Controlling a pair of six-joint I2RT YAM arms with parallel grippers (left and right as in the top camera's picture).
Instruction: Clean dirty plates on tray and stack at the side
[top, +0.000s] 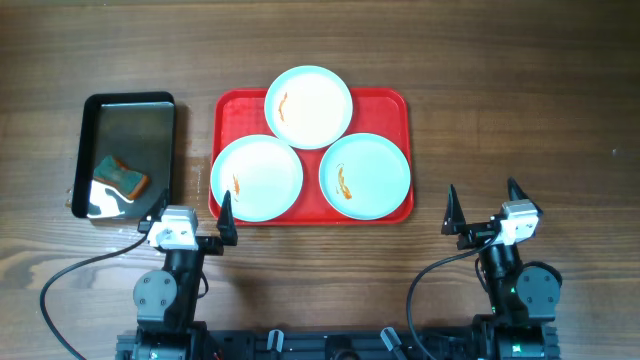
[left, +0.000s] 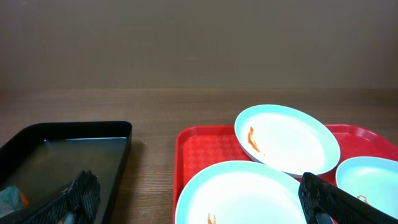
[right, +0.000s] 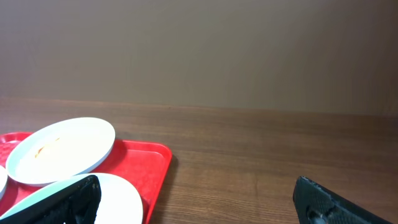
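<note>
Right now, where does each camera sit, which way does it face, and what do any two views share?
Overhead: above the table, looking straight down at the tray, rear plate, left plate, right plate and black pan; left gripper and right gripper show at the bottom.
Left wrist: low behind the left gripper, facing forward over black pan and tray; its fingers frame the bottom corners.
Right wrist: low, facing forward past the tray's right corner; its fingers show likewise.
Shared: both wrist views catch the rear plate.
</note>
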